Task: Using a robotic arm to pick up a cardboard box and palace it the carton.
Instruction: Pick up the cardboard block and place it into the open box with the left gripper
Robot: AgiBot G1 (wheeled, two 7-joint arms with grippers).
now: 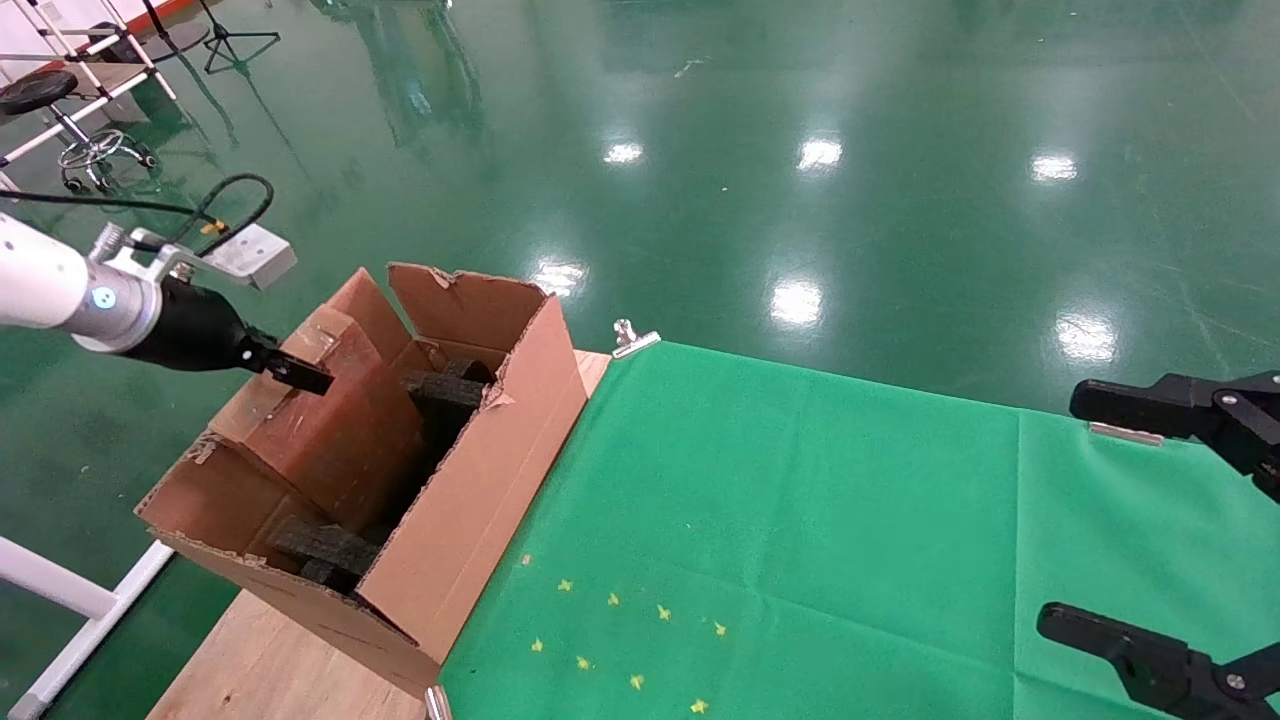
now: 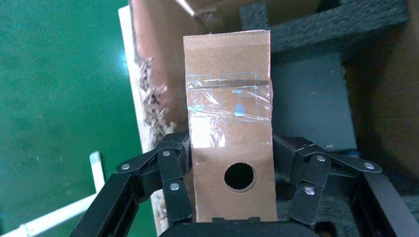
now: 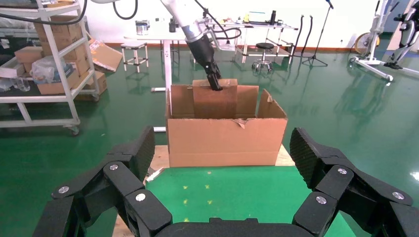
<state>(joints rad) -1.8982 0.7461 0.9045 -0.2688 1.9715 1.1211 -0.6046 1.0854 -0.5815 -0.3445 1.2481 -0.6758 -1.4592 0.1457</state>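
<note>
My left gripper (image 1: 292, 371), on the white robotic arm (image 1: 60, 290), is shut on the cardboard box (image 1: 340, 430). It holds the box by its upper end, with the lower end down inside the carton (image 1: 480, 480). In the left wrist view the gripper (image 2: 231, 148) clamps the taped box (image 2: 227, 98) on both sides, near its round hole (image 2: 239, 177). Black foam blocks (image 1: 445, 385) sit inside the carton next to the box. The right wrist view shows the arm (image 3: 197, 39) holding the box (image 3: 215, 101) in the carton (image 3: 227, 140). My right gripper (image 1: 1060, 510) is open and empty at the table's right side.
The carton stands on the wooden table edge (image 1: 260, 660), to the left of a green cloth (image 1: 800, 520) with small yellow star marks (image 1: 630, 640). Metal clips (image 1: 633, 338) hold the cloth. Shiny green floor lies beyond; a stool and racks stand at the far left (image 1: 60, 110).
</note>
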